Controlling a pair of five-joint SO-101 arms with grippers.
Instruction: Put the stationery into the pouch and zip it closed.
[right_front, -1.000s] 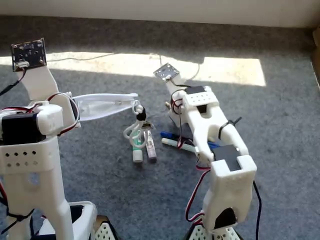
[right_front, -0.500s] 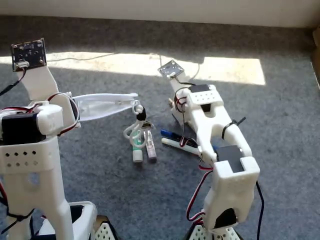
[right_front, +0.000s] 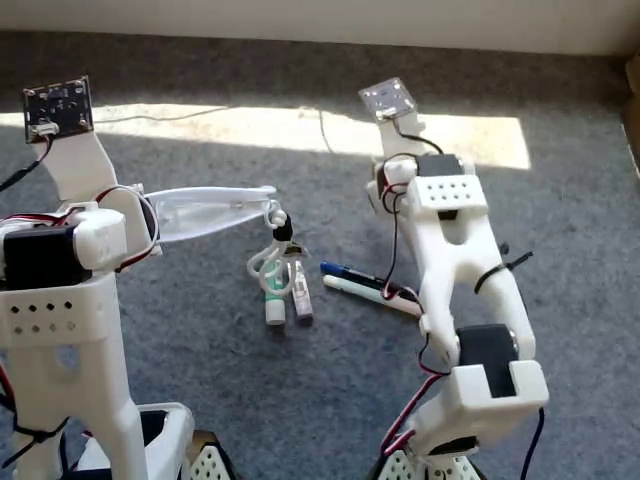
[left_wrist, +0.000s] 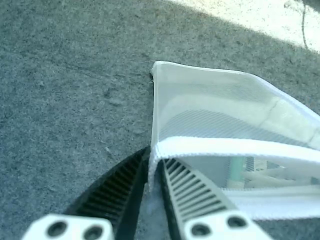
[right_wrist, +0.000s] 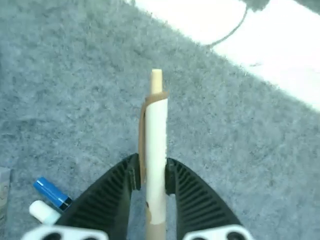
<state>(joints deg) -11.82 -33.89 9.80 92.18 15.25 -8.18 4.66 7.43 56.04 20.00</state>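
Pen (right_wrist: 156, 120) is sitting clamped by its barrel in right gripper (right_wrist: 151, 167) above carpet (right_wrist: 60, 100); likely light, stiff, slick, prone to pivoting. Left gripper (left_wrist: 152, 172) is pinching soft mesh pouch (left_wrist: 215, 110) by its rim, near markers (right_front: 360, 283).

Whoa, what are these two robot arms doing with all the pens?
They are packing stationery into a pouch. The left gripper pinches one edge of the white mesh pouch and holds it off the grey carpet. The right gripper is shut on a cream pen, raised above the carpet. A blue-capped pen, a white marker, a green-and-white tube and a smaller tube lie on the carpet between the arms, not yet packed.
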